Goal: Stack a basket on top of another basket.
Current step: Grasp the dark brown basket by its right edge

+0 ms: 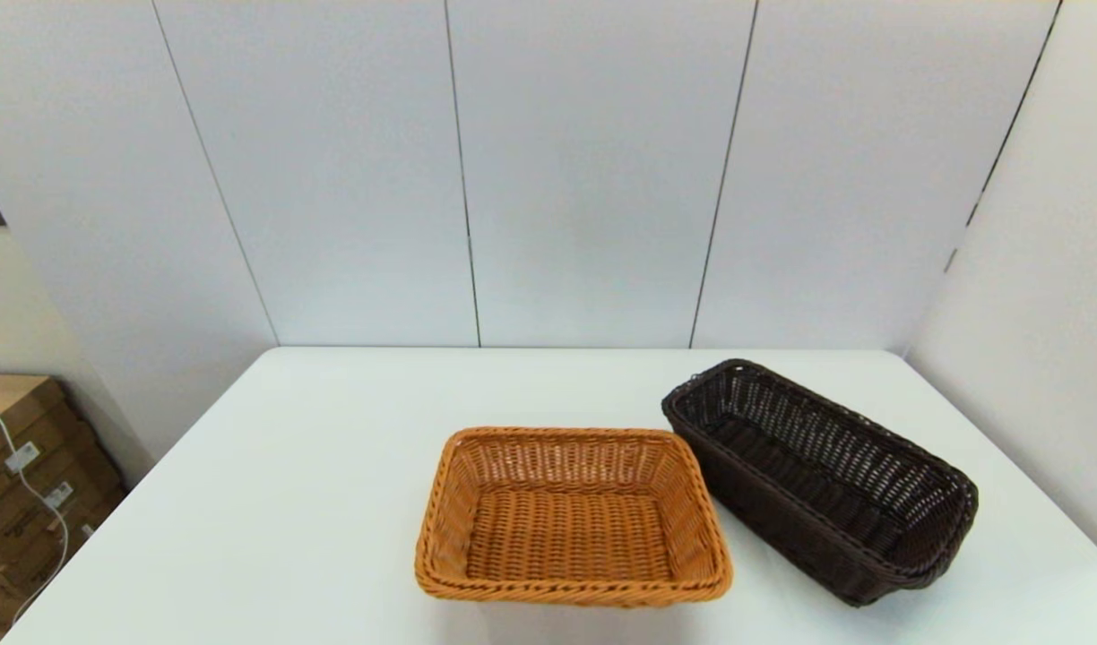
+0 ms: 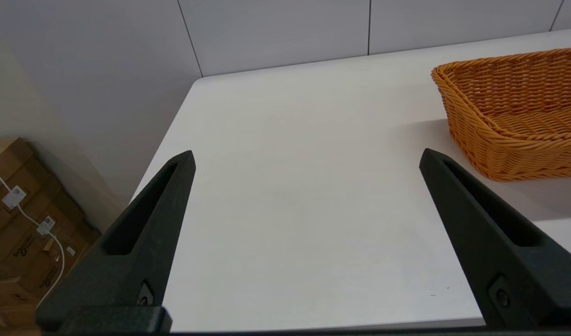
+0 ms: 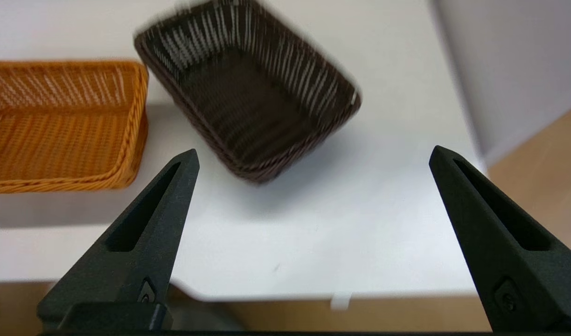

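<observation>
While both baskets are sitting untouched on the white table (image 1: 315, 466), the dark brown wicker basket (image 1: 822, 479) lying just right of the orange-tan wicker basket (image 1: 571, 515), the right gripper (image 3: 313, 158) is hovering wide-jawed nearby, seemingly positioned to grasp it, and the left gripper (image 2: 306, 156) is idling, jaws wide.

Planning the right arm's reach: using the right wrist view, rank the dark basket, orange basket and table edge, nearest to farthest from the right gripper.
From the right gripper:
1. Table edge, directly below.
2. Dark basket, ahead.
3. Orange basket, toward the robot's left.
</observation>
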`<action>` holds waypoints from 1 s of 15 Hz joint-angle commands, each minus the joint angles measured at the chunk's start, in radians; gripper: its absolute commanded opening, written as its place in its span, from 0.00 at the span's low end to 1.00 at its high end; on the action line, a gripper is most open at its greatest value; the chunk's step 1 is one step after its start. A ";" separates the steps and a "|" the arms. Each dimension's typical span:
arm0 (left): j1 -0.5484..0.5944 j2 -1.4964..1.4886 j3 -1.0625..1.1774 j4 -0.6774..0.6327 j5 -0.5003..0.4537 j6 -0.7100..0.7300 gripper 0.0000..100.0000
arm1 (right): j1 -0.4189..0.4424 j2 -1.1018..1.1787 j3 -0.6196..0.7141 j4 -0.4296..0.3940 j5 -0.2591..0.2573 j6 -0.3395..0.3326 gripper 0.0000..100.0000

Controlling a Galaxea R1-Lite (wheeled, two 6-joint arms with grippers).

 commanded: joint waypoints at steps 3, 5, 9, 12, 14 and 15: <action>0.000 0.001 0.005 0.000 -0.001 0.000 1.00 | 0.178 0.715 -0.359 0.304 -0.085 0.505 1.00; 0.000 0.001 0.005 0.000 -0.001 0.002 1.00 | 0.195 0.830 -0.369 0.297 -0.104 0.628 1.00; 0.000 0.001 0.005 0.000 -0.001 0.002 1.00 | 0.157 0.960 -0.369 0.247 -0.107 0.780 1.00; 0.000 0.001 0.005 0.000 -0.001 0.002 1.00 | 0.086 1.019 -0.369 0.217 -0.094 0.790 1.00; 0.000 0.001 0.005 0.000 -0.001 0.002 1.00 | 0.017 1.031 -0.369 0.212 -0.033 0.789 1.00; 0.000 0.001 0.005 0.000 -0.001 0.004 1.00 | -0.024 1.045 -0.369 0.211 0.010 0.780 1.00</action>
